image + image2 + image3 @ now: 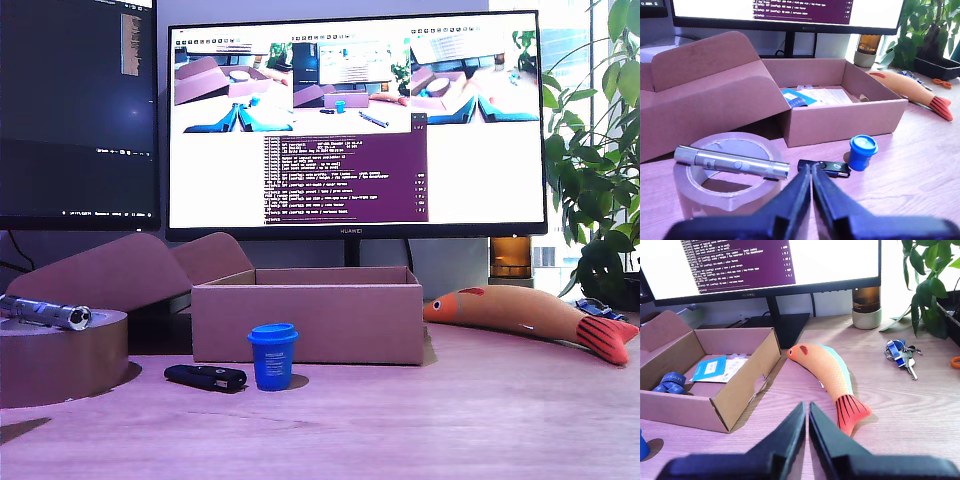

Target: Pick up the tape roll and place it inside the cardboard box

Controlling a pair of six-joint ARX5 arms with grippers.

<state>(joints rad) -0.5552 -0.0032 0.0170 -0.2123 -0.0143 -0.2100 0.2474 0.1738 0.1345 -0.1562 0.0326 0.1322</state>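
Observation:
The tape roll (60, 365) is a wide brown drum at the exterior view's left, with a silver flashlight (45, 312) lying across its pale top rim. In the first wrist view the tape roll (692, 192) sits just beside my first gripper (811, 168), which is shut on nothing and hovers above the table. The cardboard box (330, 325) stands open behind, papers on its floor (815, 95). My second gripper (807, 408) is shut and empty, near the box's wall (740, 385). Neither gripper shows in the exterior view.
A small blue cup (862, 151) and a black USB stick (825, 168) lie just before the box. An orange fish toy (827, 375) lies beside the box, keys (900, 352) beyond it. Curved cardboard sheets (705, 95), a monitor (355, 120) and plants (595, 170) stand behind.

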